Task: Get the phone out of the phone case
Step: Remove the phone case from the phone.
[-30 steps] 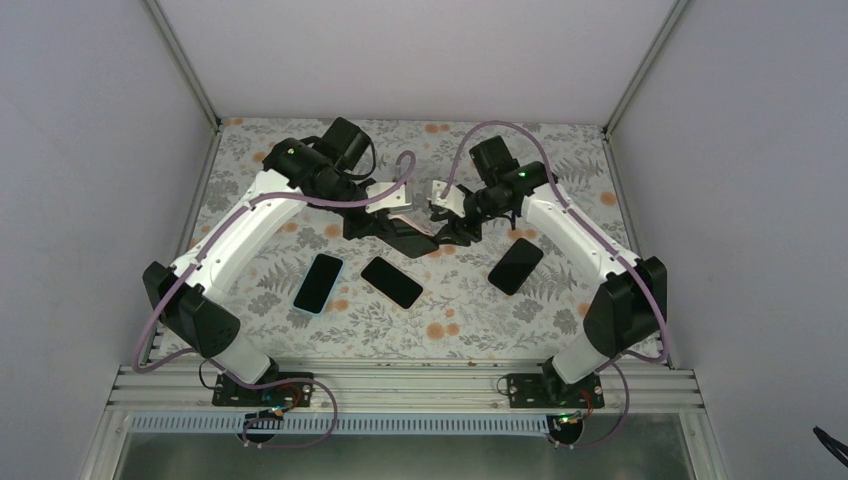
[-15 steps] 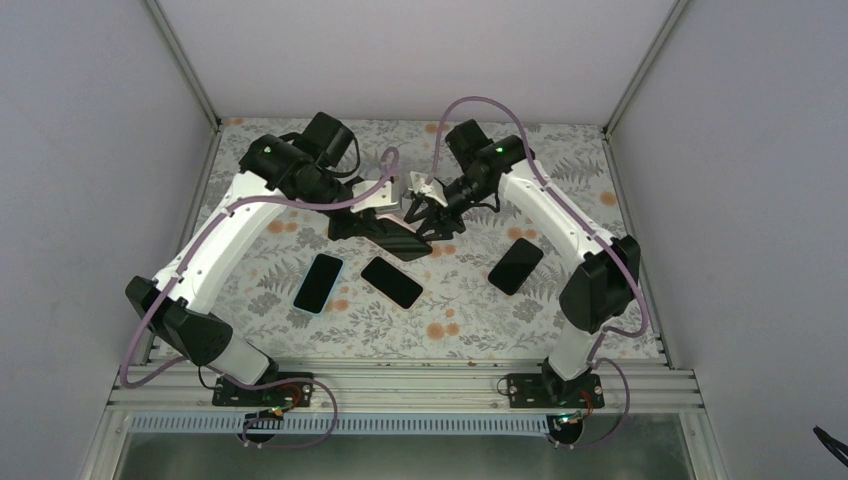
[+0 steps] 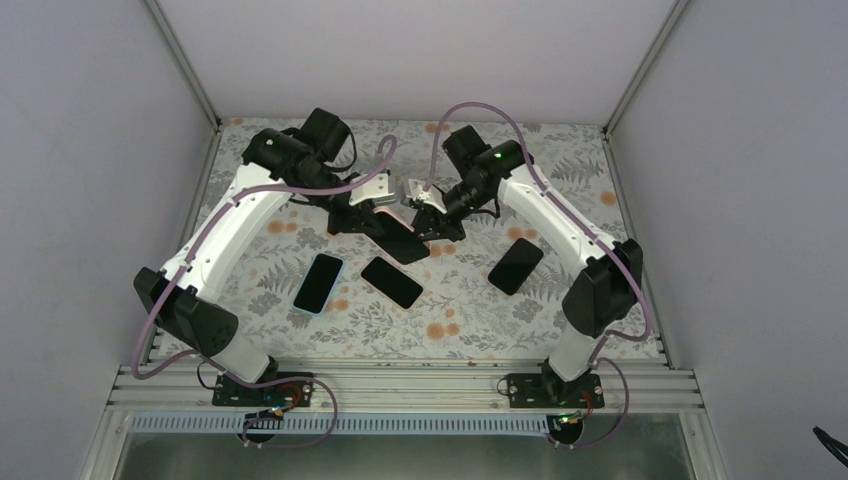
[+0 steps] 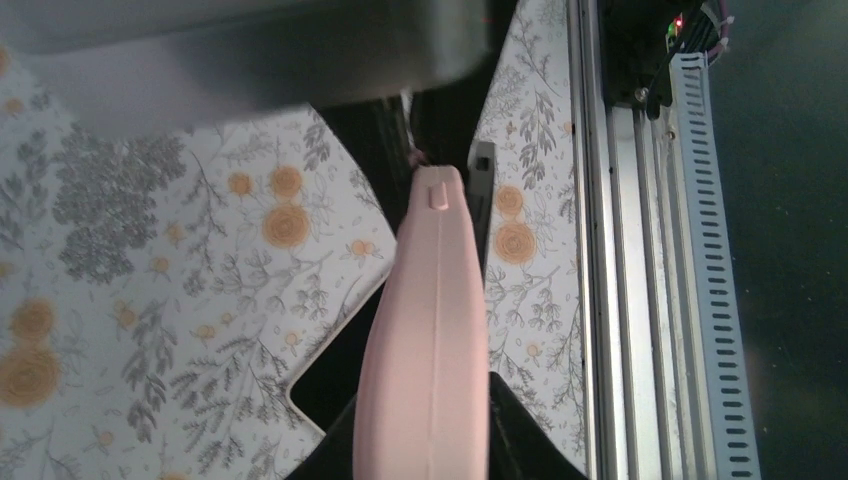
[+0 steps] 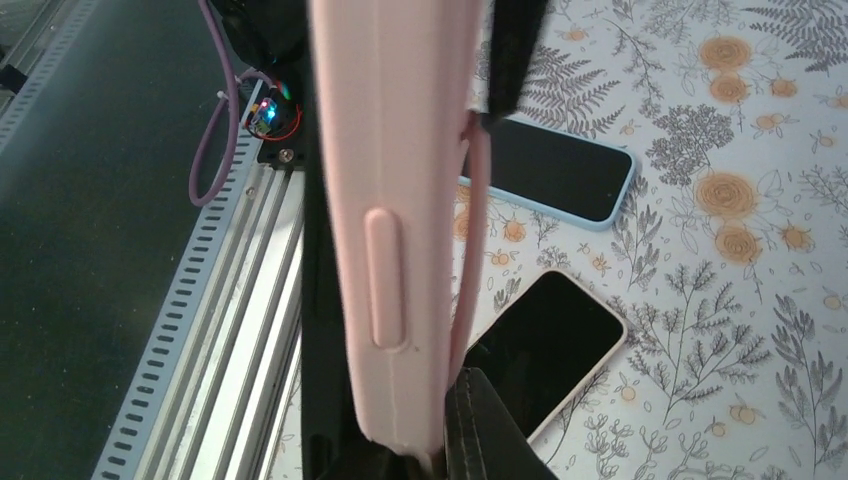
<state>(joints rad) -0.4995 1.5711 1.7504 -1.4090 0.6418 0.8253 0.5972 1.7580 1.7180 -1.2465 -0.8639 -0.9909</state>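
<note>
Both ends of the pink phone case (image 4: 430,330) are in the tools' jaws and held clear of the surface (image 3: 470,310), probably so it can flex. Left tool (image 3: 362,208) is opening around one end. Phone (image 3: 398,238) sits in the case, mid-air between the arms. Right tool (image 3: 428,208) is closed on the other end, where the lip (image 5: 476,210) looks to be peeling off.

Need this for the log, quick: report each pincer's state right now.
Left pincer: opening around the pink phone case.
Right pincer: closed on the same pink phone case.
</note>
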